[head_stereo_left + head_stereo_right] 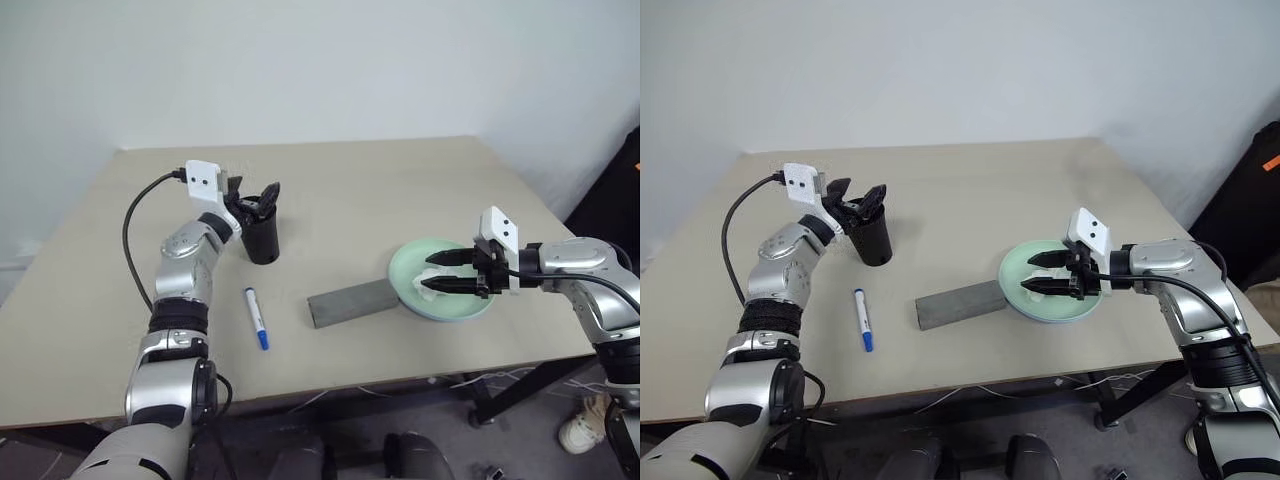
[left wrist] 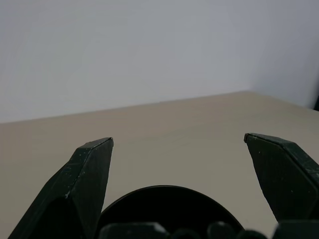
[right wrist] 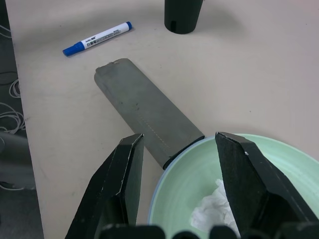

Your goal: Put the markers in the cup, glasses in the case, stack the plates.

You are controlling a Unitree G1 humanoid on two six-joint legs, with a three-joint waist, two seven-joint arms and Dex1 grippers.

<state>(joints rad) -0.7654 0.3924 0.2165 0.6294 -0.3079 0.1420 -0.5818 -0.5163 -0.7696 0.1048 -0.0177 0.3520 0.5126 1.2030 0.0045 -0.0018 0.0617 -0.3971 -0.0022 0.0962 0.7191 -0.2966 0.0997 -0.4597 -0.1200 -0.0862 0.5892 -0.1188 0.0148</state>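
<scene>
fingers of the left gripper (image 1: 858, 200) stand spread wide over the mouth of the cup (image 1: 872, 240), holding nothing; those of the right gripper (image 1: 1042, 272) sit partly apart and empty over the mint green plate (image 1: 1025, 297), which holds a crumpled tissue (image 3: 214, 209). a pale blue rim under it suggests the plates are already stacked. the case (image 1: 958, 303) lies shut against the plate, so the glasses are probably inside. the blue-capped marker (image 1: 863, 319) still lies on the table (image 1: 970, 190), not yet cupped.
</scene>
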